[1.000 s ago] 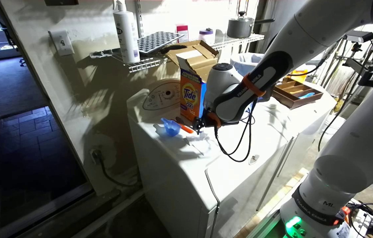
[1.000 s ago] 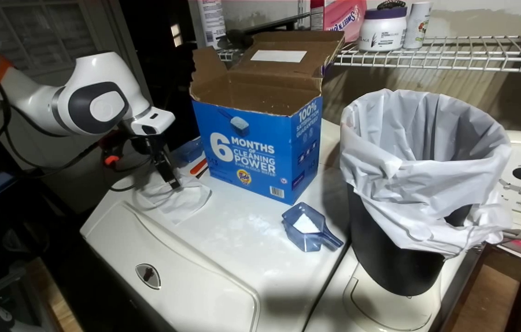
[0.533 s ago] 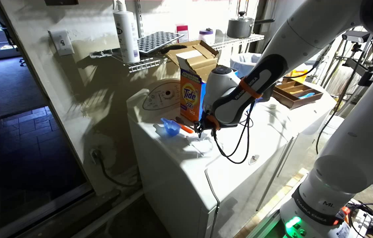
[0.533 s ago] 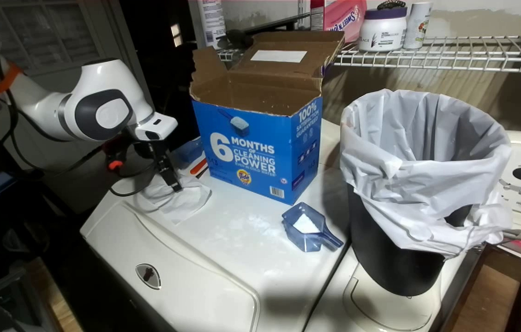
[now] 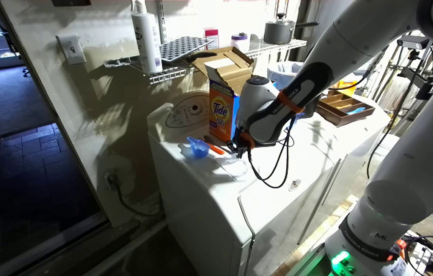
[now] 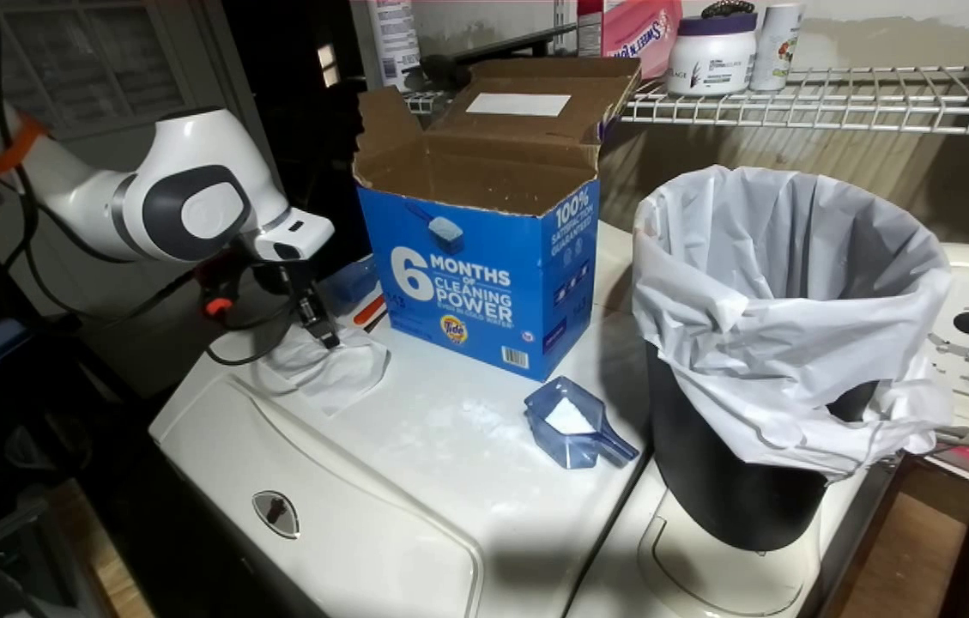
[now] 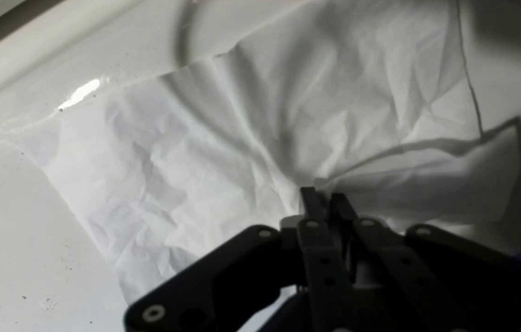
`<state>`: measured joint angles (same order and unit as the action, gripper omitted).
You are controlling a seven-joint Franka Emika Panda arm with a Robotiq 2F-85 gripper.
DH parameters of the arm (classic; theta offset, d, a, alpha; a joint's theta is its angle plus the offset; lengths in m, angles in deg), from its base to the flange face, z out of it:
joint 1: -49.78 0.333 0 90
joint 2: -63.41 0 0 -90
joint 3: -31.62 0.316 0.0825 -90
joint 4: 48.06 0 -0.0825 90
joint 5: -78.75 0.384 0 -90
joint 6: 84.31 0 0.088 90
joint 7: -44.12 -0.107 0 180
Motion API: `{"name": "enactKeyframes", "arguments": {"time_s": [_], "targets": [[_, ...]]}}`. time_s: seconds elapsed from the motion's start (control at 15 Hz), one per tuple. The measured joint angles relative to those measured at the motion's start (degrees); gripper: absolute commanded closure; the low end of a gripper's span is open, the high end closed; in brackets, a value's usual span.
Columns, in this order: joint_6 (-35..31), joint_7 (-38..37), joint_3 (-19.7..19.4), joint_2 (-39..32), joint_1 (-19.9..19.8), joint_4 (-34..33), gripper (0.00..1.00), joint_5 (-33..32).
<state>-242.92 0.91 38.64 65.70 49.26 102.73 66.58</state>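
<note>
A crumpled white sheet, cloth or paper, lies on the white machine top. In the wrist view my gripper has its fingers drawn close together, with folds of the sheet pinched at the tips and creases running out from them. The same gripper points down over the sheet in an exterior view. Just behind it stand an orange-handled tool and a blue scoop. An open Tide box is close by. Another blue scoop contains white powder.
A black bin with a white liner stands beyond the box. There is a wooden tray on the neighbouring machine. Above runs a wire shelf with bottles, jars and a pot. Some powder is spilled on the top.
The fingers have come together from wide apart and gathered the sheet between them. The arm dipped a little, then rose slightly; the sheet's edge has drawn in a bit.
</note>
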Motion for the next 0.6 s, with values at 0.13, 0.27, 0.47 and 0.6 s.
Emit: {"name": "enactKeyframes", "arguments": {"time_s": [0.13, 0.27, 0.47, 0.6], "targets": [[0.0, 0.0, -0.2, -0.1, 0.0, -0.1, 1.00, -0.1], [0.0, 0.0, -0.6, -0.1, 0.0, -0.2, 1.00, -0.3], [0.3, -1.7, -1.8, 0.4, -0.3, -0.2, 1.00, -1.3], [1.1, -3.7, -2.7, 1.0, -0.8, -0.2, 1.00, -2.3]]}}
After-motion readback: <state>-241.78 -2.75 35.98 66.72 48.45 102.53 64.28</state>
